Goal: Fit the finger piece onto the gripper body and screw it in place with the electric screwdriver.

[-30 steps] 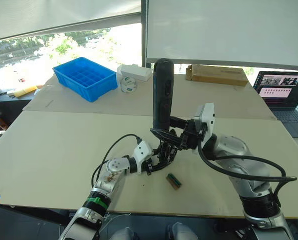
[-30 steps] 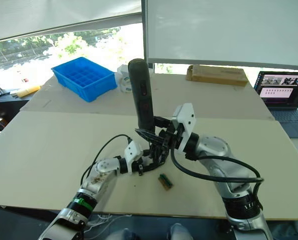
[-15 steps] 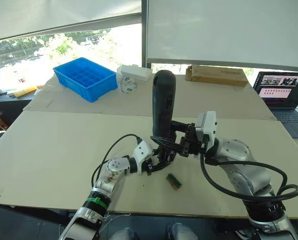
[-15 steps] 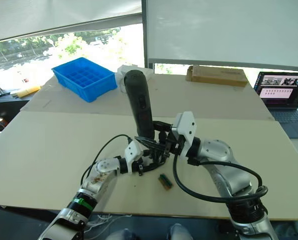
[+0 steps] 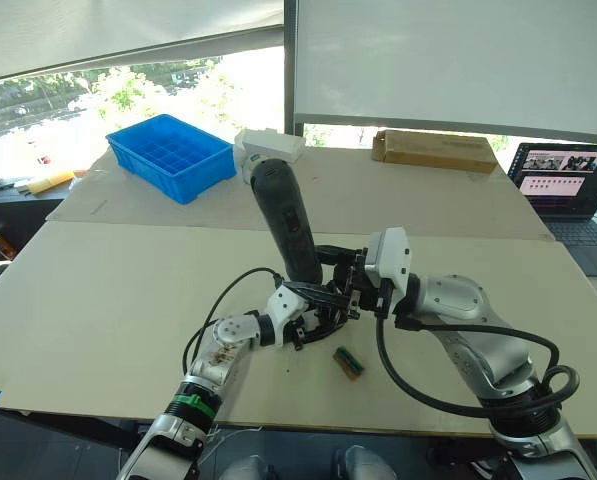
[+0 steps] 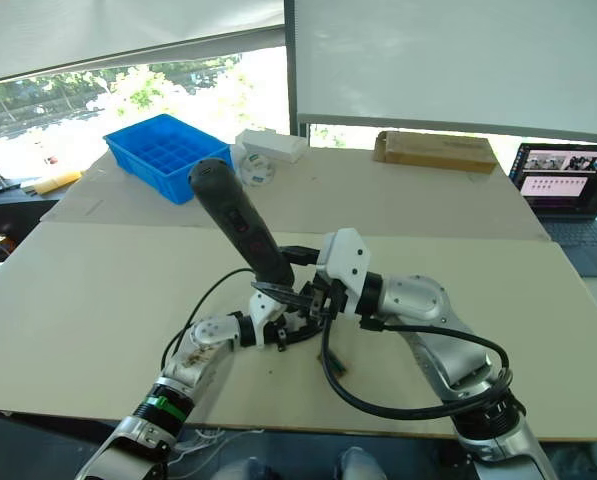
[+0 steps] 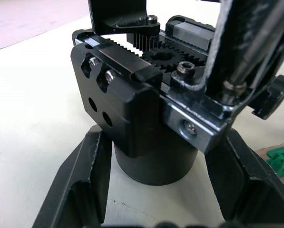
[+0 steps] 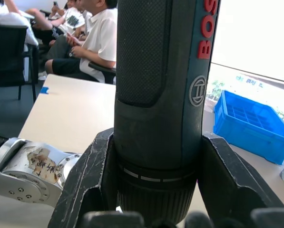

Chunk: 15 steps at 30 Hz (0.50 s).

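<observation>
Presently the right gripper (image 5: 340,287) is clamped on the electric screwdriver (image 5: 286,225); in the right wrist view both black fingers (image 8: 92,178) press against the lower barrel, one on each side. The tool leans, its butt end tilted up and toward the robot's left, toward the blue bin, and its tip points down at the gripper body. The left wrist view shows its thin metal bit (image 7: 249,57) running down to a screw head on top of that body.

The left gripper (image 5: 303,322) holds the gripper body (image 7: 146,123) at its round base; its two fingers (image 7: 82,183) stand on either side of the cylinder, closed around it, and the base rests on the table (image 5: 108,300). Exposed gears and toothed racks sit on top of the body. A black upright piece stands at its top edge; whether this is the finger piece cannot be told.

A small green-and-brown block (image 5: 349,362) lies on the table just beside the body, on the robot's side of it, apart from both grippers.

Farther out: a blue compartment bin (image 5: 170,155) at the far left, a white box (image 5: 270,145) near it, a flat cardboard box (image 5: 434,149) further right, and an open laptop (image 5: 568,185) at the far right edge. The right wrist view shows seated people (image 8: 92,38) beyond the table.
</observation>
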Motion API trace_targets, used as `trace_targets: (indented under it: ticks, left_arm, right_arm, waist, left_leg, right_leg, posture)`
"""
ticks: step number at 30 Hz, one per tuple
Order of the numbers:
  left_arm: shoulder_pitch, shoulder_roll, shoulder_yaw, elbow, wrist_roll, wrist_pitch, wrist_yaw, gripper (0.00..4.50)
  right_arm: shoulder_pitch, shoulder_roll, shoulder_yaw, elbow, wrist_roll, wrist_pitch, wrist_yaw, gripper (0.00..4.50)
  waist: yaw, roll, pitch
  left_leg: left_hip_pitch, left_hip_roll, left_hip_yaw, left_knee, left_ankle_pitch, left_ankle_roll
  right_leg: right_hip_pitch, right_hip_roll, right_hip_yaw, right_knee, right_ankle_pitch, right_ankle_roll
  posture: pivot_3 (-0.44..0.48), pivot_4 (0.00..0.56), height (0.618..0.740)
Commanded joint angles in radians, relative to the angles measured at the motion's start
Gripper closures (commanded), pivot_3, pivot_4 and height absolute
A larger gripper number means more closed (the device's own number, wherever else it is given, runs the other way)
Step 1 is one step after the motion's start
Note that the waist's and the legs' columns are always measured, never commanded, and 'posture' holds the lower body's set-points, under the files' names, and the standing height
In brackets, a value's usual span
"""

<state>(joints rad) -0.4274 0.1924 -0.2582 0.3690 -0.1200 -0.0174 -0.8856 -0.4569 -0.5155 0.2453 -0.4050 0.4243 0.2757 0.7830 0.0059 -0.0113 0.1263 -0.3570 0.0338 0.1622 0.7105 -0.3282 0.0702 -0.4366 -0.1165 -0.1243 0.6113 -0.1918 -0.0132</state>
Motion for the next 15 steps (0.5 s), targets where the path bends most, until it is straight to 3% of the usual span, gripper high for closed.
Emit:
trace_targets:
  ticks: [1, 5, 15]
  left_arm:
    - [0.023, 0.014, -0.019, 0.000, 0.007, 0.016, -0.029, 2.23]
    - [0.023, 0.015, -0.021, 0.000, 0.007, 0.019, -0.032, 2.23]
    - [0.026, 0.016, -0.020, -0.005, 0.007, 0.019, -0.032, 2.23]
  right_arm:
    - [0.051, -0.039, 0.018, 0.051, -0.045, 0.053, 0.025, 2.59]
    - [0.070, 0.012, -0.028, 0.037, 0.023, 0.114, -0.030, 2.59]
    - [0.094, -0.007, -0.127, 0.108, 0.052, 0.184, -0.078, 2.59]
  waist:
    - [0.002, 0.000, 0.000]
    - [0.004, 0.000, 0.000]
    - [0.003, 0.000, 0.000]
  left_leg:
    - [0.000, 0.000, 0.000, 0.000, 0.000, 0.000]
    - [-0.001, 0.000, 0.000, 0.000, 0.000, 0.000]
    - [-0.005, 0.000, -0.001, 0.000, 0.000, 0.000]
  right_leg:
    - [0.000, 0.000, 0.000, 0.000, 0.000, 0.000]
    - [0.000, 0.000, 0.000, 0.000, 0.000, 0.000]
    - [0.000, -0.001, -0.001, 0.000, 0.000, 0.000]
  posture:
    - [0.000, 0.150, 0.740]
    - [0.000, 0.150, 0.740]
    - [0.000, 0.150, 0.740]
